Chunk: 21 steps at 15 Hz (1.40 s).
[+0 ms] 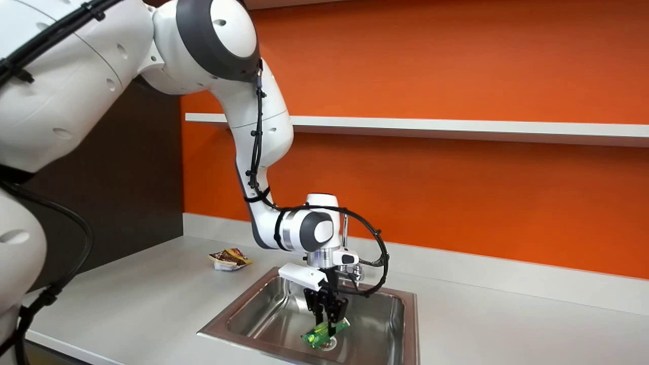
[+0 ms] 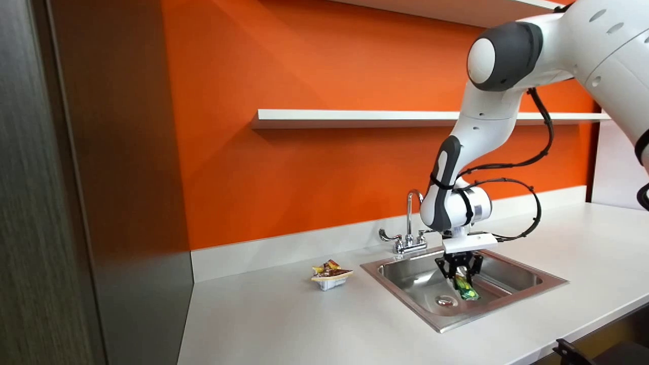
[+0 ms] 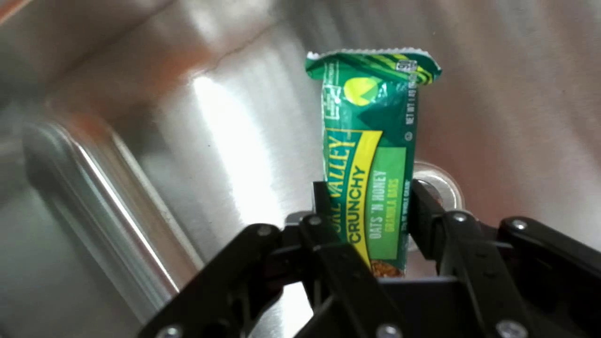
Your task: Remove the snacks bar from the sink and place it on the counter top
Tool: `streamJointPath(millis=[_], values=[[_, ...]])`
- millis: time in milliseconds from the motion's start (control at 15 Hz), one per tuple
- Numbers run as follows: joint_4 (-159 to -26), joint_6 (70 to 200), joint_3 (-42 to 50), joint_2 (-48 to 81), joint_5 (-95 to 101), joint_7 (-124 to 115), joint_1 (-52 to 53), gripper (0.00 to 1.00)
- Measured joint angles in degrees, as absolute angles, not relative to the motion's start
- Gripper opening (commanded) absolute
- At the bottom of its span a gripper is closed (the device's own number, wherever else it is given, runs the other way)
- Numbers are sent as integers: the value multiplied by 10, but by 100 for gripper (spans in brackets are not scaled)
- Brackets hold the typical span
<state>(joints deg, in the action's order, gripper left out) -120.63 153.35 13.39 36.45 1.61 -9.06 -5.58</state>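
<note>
The snack bar in a green wrapper point(image 3: 371, 136) lies lengthwise between my fingers in the wrist view. It also shows in both exterior views point(image 1: 314, 336) point(image 2: 467, 291), inside the steel sink point(image 1: 409, 324) point(image 2: 403, 295) near the drain. My gripper point(image 3: 368, 202) points down into the sink, and its two black fingers press on the bar's long sides. The gripper point(image 1: 325, 328) point(image 2: 461, 281) is shut on the bar. The bar's near end is hidden behind the gripper. I cannot tell whether the bar touches the sink floor.
The grey counter top point(image 1: 142, 299) point(image 2: 284, 314) surrounds the sink. An opened pack of snacks point(image 1: 230, 259) point(image 2: 331, 275) stands on it beside the sink. A faucet point(image 2: 409, 218) rises behind the sink, close to the wrist. A white shelf point(image 1: 456, 124) runs along the orange wall.
</note>
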Motion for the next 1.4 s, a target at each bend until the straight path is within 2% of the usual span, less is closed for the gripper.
streamJointPath(millis=[600,1400], values=[[-1306,1534,135,262,49,-90,-16,18],[-1396,1534,129,150,214,-115,76,18]])
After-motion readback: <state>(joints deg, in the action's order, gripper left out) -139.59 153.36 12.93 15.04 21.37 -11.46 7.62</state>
